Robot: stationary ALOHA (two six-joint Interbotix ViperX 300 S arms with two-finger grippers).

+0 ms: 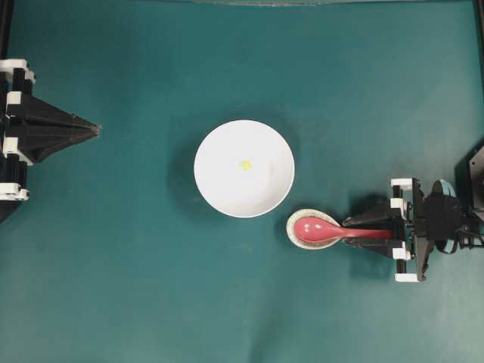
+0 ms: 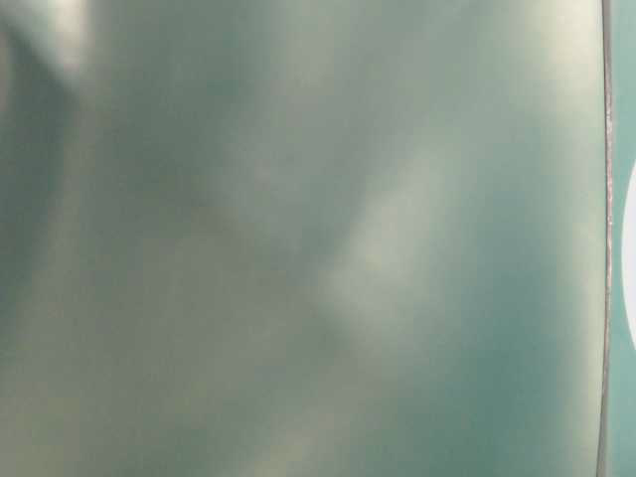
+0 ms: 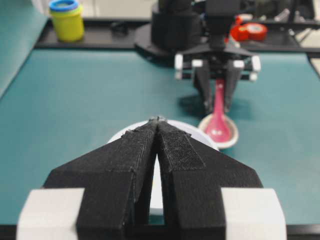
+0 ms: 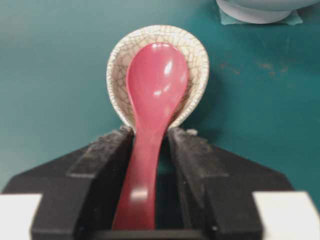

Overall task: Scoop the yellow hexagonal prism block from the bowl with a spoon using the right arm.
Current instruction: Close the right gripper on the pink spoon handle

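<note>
The white bowl (image 1: 227, 181) sits mid-table with the tiny yellow hexagonal prism block (image 1: 246, 164) inside it. Just right of the bowl, the red-pink spoon (image 1: 318, 229) lies with its scoop in a small speckled dish (image 1: 291, 234) and its handle pointing right. My right gripper (image 1: 349, 229) straddles that handle. In the right wrist view the spoon (image 4: 156, 80) runs between the jaws of the right gripper (image 4: 151, 132), against one finger, with a narrow gap on the other side. The left gripper (image 1: 98, 130) rests shut at the far left, tips together (image 3: 158, 120), facing the bowl (image 3: 120, 136).
A yellow tub with a blue lid (image 3: 66, 20) and a red tape roll (image 3: 252, 31) stand on the ledge behind the right arm. The bowl's base (image 4: 255, 12) shows just beyond the dish (image 4: 120, 60). The table-level view is a blur of teal.
</note>
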